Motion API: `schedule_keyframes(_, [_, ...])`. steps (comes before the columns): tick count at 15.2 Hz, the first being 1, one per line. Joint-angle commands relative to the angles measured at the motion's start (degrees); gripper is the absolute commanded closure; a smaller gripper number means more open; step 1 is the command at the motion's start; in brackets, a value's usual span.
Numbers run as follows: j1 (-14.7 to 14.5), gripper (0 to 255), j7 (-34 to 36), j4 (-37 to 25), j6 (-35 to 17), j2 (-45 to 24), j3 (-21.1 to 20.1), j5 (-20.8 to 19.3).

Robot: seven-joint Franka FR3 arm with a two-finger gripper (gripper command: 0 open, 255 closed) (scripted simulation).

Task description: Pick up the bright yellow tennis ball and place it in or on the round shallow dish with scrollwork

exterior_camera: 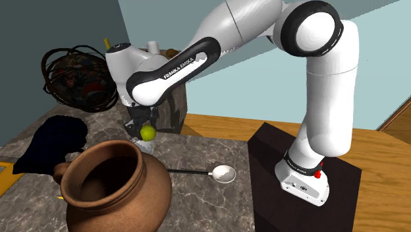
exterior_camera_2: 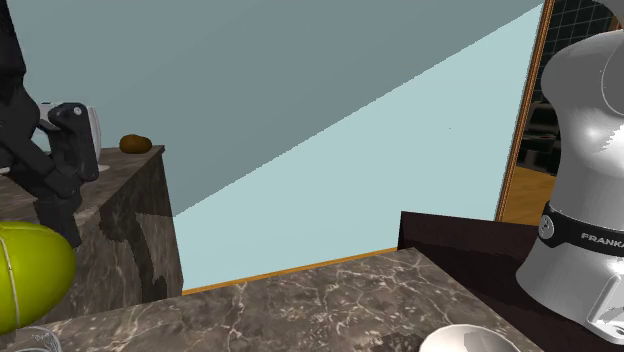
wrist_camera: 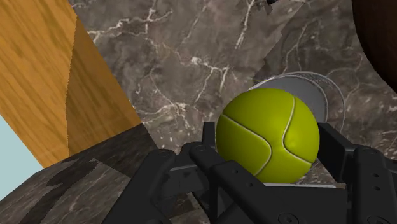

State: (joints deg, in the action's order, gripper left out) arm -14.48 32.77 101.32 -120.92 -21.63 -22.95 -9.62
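The gripper (wrist_camera: 270, 151) is clamped on the yellow-green tennis ball (wrist_camera: 267, 130), with one black finger (wrist_camera: 205, 153) pressed to one side of it and the other against the opposite side. The ball sits right at the fingertips, bulging out past them. Being round, it has no long axis. What gives it a facing is its pale seam, which in the wrist view sweeps in two curves across the side turned to the camera, one bowing across the middle and the other running down the flank by one finger. Straight beyond the ball, partly covered by it, lies a round shallow dish (wrist_camera: 313, 94) that is drawn clear and greyish, flat on the grey marble desk (wrist_camera: 191, 57). In the shoulder view the arm reaches down to the left and holds the ball low over that desk. It hangs just behind a big brown clay pot (exterior_camera: 112, 188) and in front of a marble block (exterior_camera: 172, 109). A white-bowled spoon (exterior_camera: 222, 173) lies on the desk to the shoulder view's right of the pot, well apart from the ball. A tangled wire basket (exterior_camera: 78, 76) stands farther back.
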Motion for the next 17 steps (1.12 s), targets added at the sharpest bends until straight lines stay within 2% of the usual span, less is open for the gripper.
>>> schedule_keyframes(1, [-1.66, 255, 0.88, -7.68, 3.04, -4.92, 0.46, -1.55])
schedule_keyframes(3, [-3.74, 255, 1.65, -15.61, 6.15, -9.94, 0.96, -2.87])
schedule_keyframes(17, [-4.3, 255, 2.84, -11.77, -2.07, -14.54, 2.26, -4.79])
